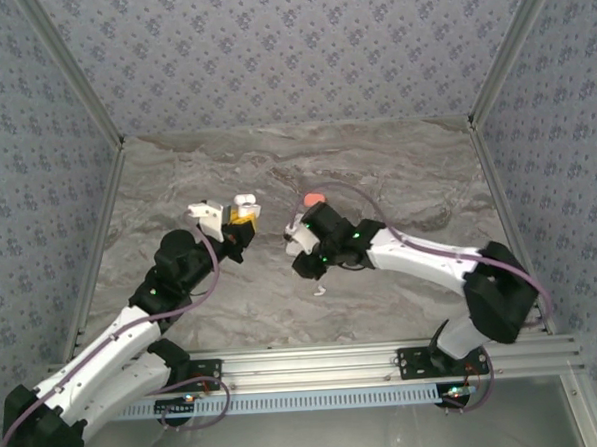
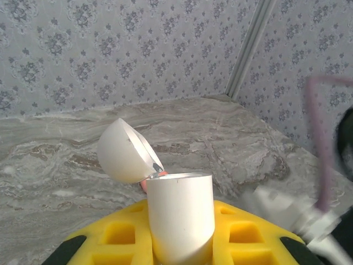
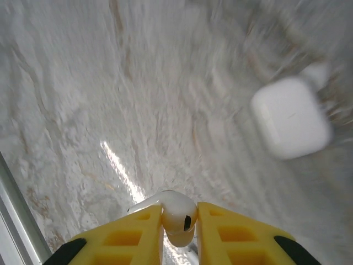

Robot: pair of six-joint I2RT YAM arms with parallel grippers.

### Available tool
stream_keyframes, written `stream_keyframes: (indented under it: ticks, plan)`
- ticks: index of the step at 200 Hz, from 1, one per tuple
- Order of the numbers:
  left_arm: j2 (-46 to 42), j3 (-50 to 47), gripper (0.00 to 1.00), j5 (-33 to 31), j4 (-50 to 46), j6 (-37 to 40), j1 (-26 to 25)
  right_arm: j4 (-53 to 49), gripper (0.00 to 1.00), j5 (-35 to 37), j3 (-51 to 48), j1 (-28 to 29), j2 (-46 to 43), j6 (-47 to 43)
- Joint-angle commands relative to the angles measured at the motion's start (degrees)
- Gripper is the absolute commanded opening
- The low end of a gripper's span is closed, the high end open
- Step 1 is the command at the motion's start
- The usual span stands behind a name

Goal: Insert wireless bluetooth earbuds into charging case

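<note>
White earbud (image 3: 177, 214), light and slick, sits pinched by its bulb in right tool (image 3: 179, 227); left tool (image 2: 182, 240) clamps open charging case (image 2: 179, 199).

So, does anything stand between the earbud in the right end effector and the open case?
Nothing visible does. The right end effector pinches the earbud, the left end effector holds the open case with its lid tipped back, and the table shows through the gap between them.
</note>
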Motion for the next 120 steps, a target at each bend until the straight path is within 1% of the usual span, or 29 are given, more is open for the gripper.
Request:
stream_keyframes:
  ticks: [1, 28, 49, 58, 64, 85, 120]
  plan:
    - [0.9, 0.7, 0.0, 3.5, 4.0, -0.8, 0.3, -0.8, 0.23, 4.9, 2.8, -1.0, -5.7, -3.1]
    - [2.7, 1.2, 0.0, 8.3, 6.3, -0.8, 0.5, 0.0, 0.23, 7.5, 6.2, -1.9, -11.7, -6.5]
    - [4.2, 2.0, 0.0, 13.7, 7.4, -0.4, 0.5, 0.5, 0.23, 8.2, 9.0, -2.0, -14.3, -9.2]
    - [4.7, 2.1, 0.0, 16.1, 8.1, -0.2, 0.5, 0.4, 0.23, 8.4, 9.4, -1.9, -14.8, -10.4]
    - [5.0, 2.1, 0.0, 17.7, 8.7, -0.1, 0.4, 0.6, 0.23, 8.7, 11.8, -1.9, -15.1, -11.0]
    - [5.7, 2.2, 0.0, 21.7, 10.0, 0.0, 0.2, 1.3, 0.23, 8.8, 13.5, -1.6, -15.3, -12.7]
    - [6.4, 2.5, 0.0, 25.0, 10.4, 0.6, -0.4, 3.4, 0.23, 9.2, 14.8, -0.7, -14.3, -13.5]
